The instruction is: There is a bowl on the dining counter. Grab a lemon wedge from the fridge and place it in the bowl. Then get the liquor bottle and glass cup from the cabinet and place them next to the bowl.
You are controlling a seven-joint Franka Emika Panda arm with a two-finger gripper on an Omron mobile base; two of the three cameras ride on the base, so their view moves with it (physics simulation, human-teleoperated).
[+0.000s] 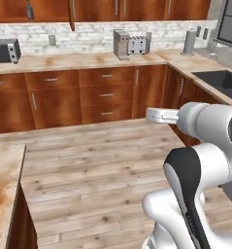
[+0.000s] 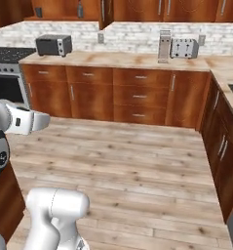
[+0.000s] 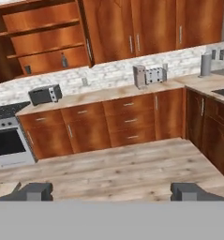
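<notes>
Arm folded at the elbow, forearm level; gripper (image 3: 111,191) held level, jaws fully spread, holding nothing.

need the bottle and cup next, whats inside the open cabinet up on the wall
Inside the open cabinet, the bottom shelf holds the liquor bottle and the glass cup. The upper shelves look bare; the left end is cut off by the picture's edge.

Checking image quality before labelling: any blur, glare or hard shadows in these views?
Left base view: even flat light, soft overall, arm sharp. Right base view: no glare, the toaster oven faintly soft. Hand view: the open cabinet shaded inside, the open tool fingertips slightly blurred.
</notes>
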